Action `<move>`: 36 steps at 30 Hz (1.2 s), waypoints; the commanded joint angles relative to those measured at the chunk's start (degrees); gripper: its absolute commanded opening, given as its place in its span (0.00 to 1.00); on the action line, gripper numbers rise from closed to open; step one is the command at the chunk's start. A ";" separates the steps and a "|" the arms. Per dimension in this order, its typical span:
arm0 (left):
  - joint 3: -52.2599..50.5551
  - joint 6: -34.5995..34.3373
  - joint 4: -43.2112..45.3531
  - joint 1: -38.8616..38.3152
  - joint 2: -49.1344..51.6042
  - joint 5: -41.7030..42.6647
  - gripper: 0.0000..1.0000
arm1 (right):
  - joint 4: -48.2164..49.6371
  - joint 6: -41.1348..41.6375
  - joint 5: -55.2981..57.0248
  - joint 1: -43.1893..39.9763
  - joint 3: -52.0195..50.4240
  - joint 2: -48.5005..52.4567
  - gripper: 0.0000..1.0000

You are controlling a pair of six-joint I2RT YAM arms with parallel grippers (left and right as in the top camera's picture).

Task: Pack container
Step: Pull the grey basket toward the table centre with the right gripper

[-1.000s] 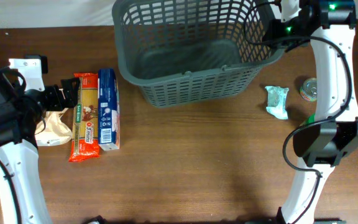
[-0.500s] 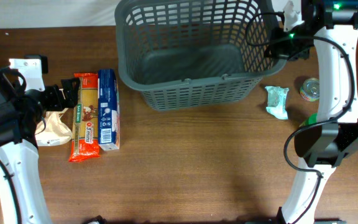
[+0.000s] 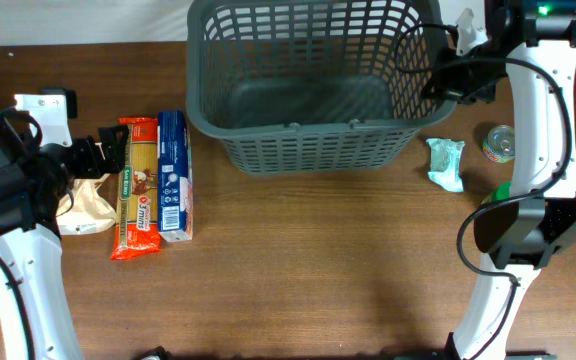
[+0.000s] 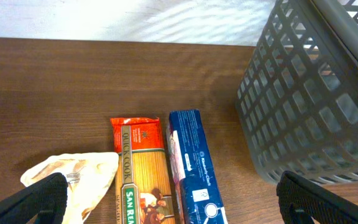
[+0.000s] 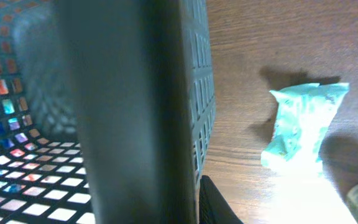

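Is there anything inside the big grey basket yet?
No, in the overhead view the basket holds nothing; only its own bare lattice floor shows inside.

Overhead looks down, wrist views close, sharing container [image 3: 308, 150]

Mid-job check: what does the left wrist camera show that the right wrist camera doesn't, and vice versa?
Left wrist only: an orange spaghetti packet, a blue rectangular carton beside it, and a crumpled beige bag. Right wrist only: a crumpled pale-teal packet; coloured specks behind the lattice are too blurred to name. Both: the dark grey plastic lattice basket and the brown wooden table.
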 commanded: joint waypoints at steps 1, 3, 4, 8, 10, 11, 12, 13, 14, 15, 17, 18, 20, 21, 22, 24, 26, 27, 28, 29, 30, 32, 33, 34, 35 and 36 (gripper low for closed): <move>0.83 0.92 0.09 0.35 0.31 1.01 0.99 | -1.03 5.97 2.69 0.96 -1.16 0.87 0.12; 0.83 0.92 0.09 0.35 0.31 1.01 0.99 | -0.92 7.23 2.69 0.96 -1.16 0.87 0.13; 0.83 0.92 0.09 0.35 0.31 1.03 0.99 | -0.92 7.58 2.71 0.96 -1.16 0.87 0.12; 0.83 0.92 0.09 0.35 0.31 1.01 0.99 | -0.92 8.15 3.10 0.96 -1.16 0.90 0.13; 0.83 0.92 0.09 0.35 0.31 1.01 0.99 | -0.96 8.13 3.13 0.94 -1.16 0.87 0.13; 0.83 0.92 0.07 0.35 0.31 1.01 0.99 | -0.94 8.13 3.13 0.94 -1.16 0.90 0.12; 0.83 0.92 0.07 0.35 0.31 1.01 0.99 | -0.90 8.11 3.15 0.94 -1.16 0.87 0.13; 0.83 0.92 0.07 0.35 0.31 1.01 0.99 | -0.87 8.07 3.17 0.96 -1.16 0.90 0.12; 0.83 0.92 0.09 0.35 0.31 1.01 0.99 | -0.81 7.89 3.21 0.96 -1.16 0.87 0.13; 0.83 0.92 0.07 0.35 0.31 1.01 0.99 | -0.79 7.91 3.74 0.96 -1.16 0.87 0.12; 0.83 0.92 0.07 0.35 0.31 1.01 0.99 | -0.81 7.91 5.77 0.94 -1.16 0.87 0.13; 0.83 0.92 0.07 0.35 0.31 1.01 0.99 | -0.83 7.89 6.27 0.87 -1.16 0.87 0.12; 0.83 0.92 0.09 0.35 0.31 1.01 0.99 | -0.85 7.87 7.48 0.83 -1.16 0.87 0.12; 0.83 0.92 0.09 0.35 0.31 1.01 0.99 | -0.85 7.80 7.91 0.83 -1.16 0.87 0.12; 0.83 0.92 0.07 0.35 0.31 1.01 0.99 | -0.76 7.43 8.17 0.83 -1.16 0.87 0.12; 0.83 0.92 0.07 0.35 0.31 1.01 0.99 | -0.66 6.99 8.94 0.83 -1.16 0.90 0.12; 0.83 0.92 0.07 0.35 0.31 1.01 0.99 | -0.57 6.38 9.33 0.83 -1.16 0.87 0.12; 0.83 0.92 0.07 0.35 0.31 1.01 0.99 | -0.44 6.36 9.44 0.83 -1.16 0.87 0.13; 0.83 0.92 0.07 0.35 0.31 1.01 0.99 | -0.22 6.36 9.44 0.83 -1.16 0.87 0.12; 0.83 0.92 0.07 0.35 0.31 1.01 0.99 | 0.15 6.14 9.62 0.79 -1.16 0.87 0.12; 0.83 0.92 0.07 0.35 0.31 1.01 0.99 | 0.59 5.95 9.84 0.79 -1.16 0.87 0.13; 0.83 0.92 0.09 0.35 0.31 1.01 0.99 | 1.29 4.85 9.88 0.79 -1.16 0.87 0.13; 0.83 0.92 0.09 0.35 0.31 1.01 0.99 | 1.33 4.85 10.10 0.79 -1.16 0.87 0.12; 0.83 0.92 0.07 0.35 0.31 1.01 0.99 | 1.46 4.66 10.47 0.81 -1.16 0.87 0.12; 0.83 0.92 0.07 0.35 0.31 1.01 0.99 | 1.55 3.65 10.47 0.81 -1.16 0.87 0.12; 0.83 0.92 0.07 0.35 0.31 1.01 0.99 | 1.57 3.06 10.54 0.81 -1.16 0.87 0.12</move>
